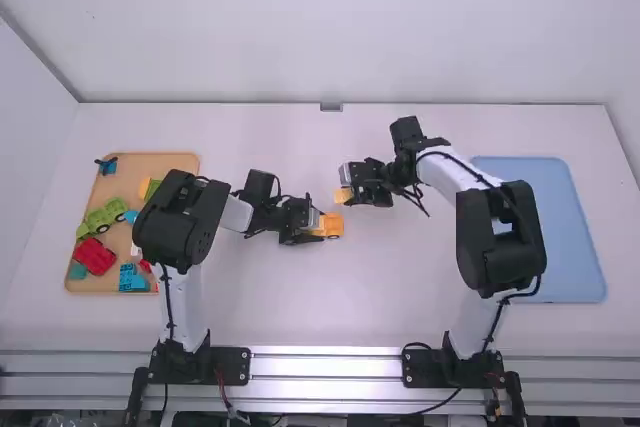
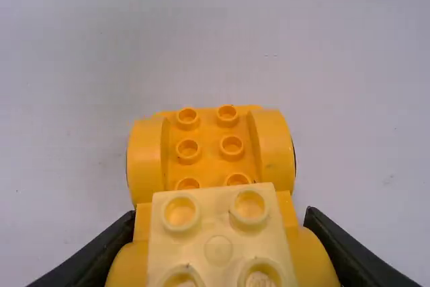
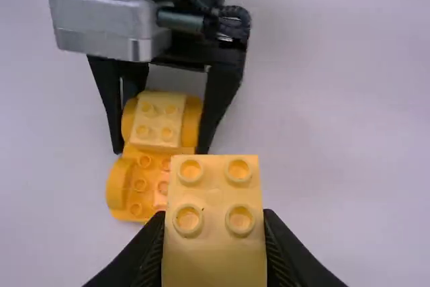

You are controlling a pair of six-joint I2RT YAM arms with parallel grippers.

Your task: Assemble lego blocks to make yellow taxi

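Both clamped | left fingers [image 1: 314, 231]: chassis [image 2: 230, 126] | right fingers [image 1: 346, 190]: block [image 3: 215, 250] | gap between; table edges [image 1: 480, 106] distant

The car base [image 2: 272, 152] is warm orange-yellow all over, its studs the same colour. The studded block on it [image 2: 218, 250] is paler, a creamy yellow, matched by the block at the right end effector [image 1: 348, 187], also plain pale yellow [image 3: 215, 193]. Both that end effector and the left end effector [image 1: 313, 225] are black with silver-grey parts. The desk [image 1: 300, 317] is plain white. One tray [image 1: 545, 227] is light blue; the other [image 1: 180, 161] is orange-tan, with a green vehicle [image 1: 100, 219], a red block [image 1: 94, 256] and a blue brick [image 1: 132, 278].
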